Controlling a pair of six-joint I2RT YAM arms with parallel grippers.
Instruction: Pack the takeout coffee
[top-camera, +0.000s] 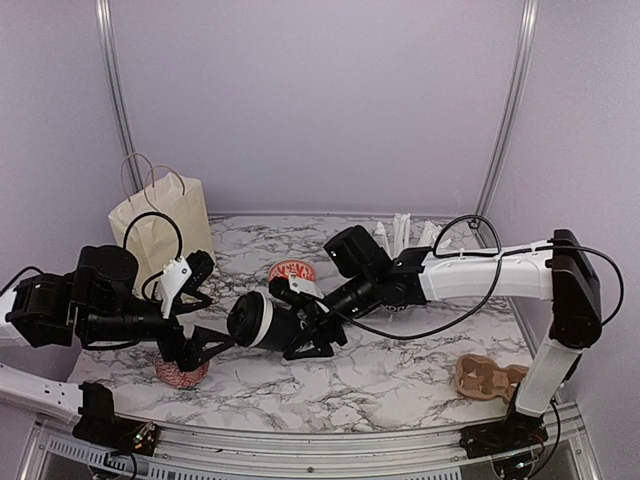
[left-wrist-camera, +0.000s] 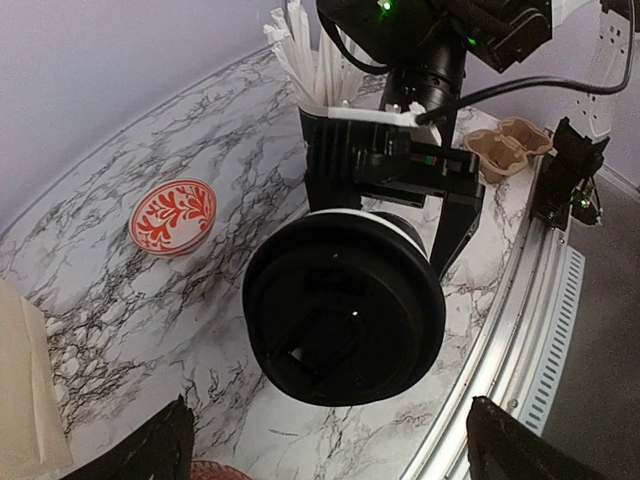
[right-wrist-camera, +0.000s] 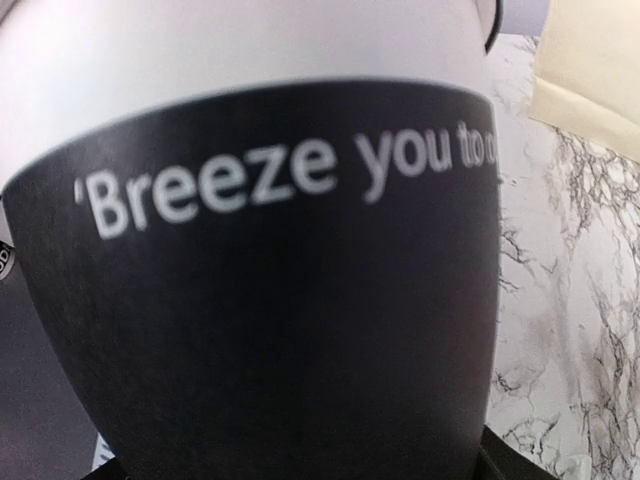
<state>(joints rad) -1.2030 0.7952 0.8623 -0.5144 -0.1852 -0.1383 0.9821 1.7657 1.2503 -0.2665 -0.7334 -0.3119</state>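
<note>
Top external view: likely a handover toward the paper bag, upper left. Centre the left hand round the cup body and grip before the right releases. Takeout coffee hangs sideways over the counter at frame centre, lid leftward. Right hand clamps its wall. Left hand is spread wide and touches nothing.
</note>
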